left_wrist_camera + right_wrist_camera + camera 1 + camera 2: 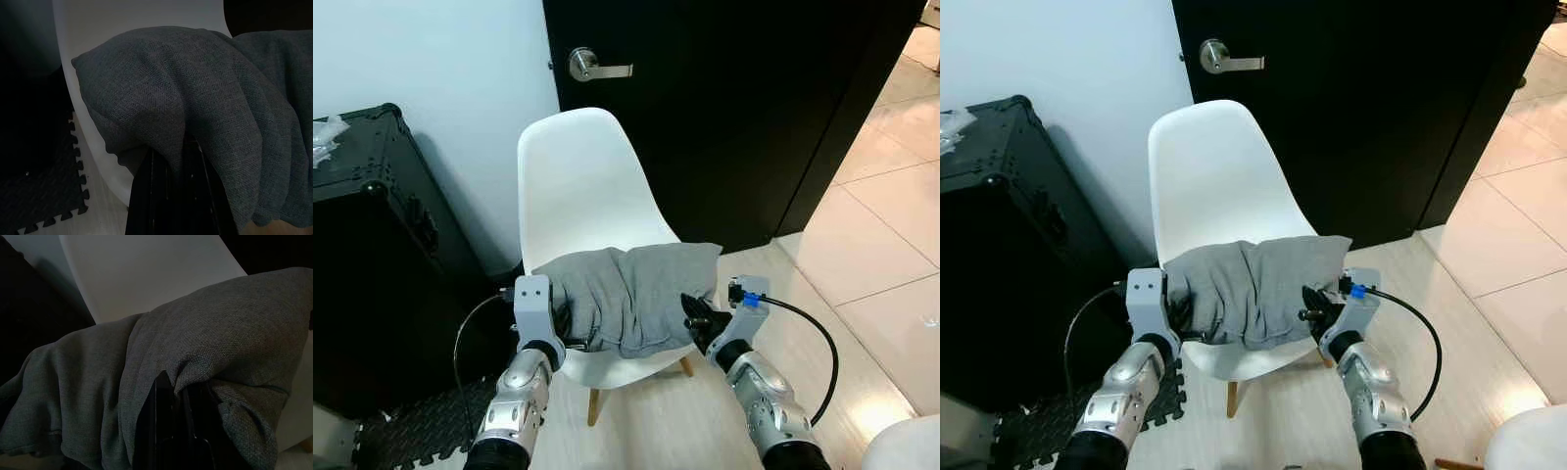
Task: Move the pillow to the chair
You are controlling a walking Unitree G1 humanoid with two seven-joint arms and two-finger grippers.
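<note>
The 2 grippers share the load: the left gripper [570, 331] and right gripper [697, 318] are each clamped on an end of the grey pillow [631, 294] between them, which sags over the white chair [582, 186] seat just beyond, probably for lowering.

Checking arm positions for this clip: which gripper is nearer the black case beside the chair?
Left. The left gripper holds the pillow on the side facing the black case; the right gripper grips the far side.
</note>
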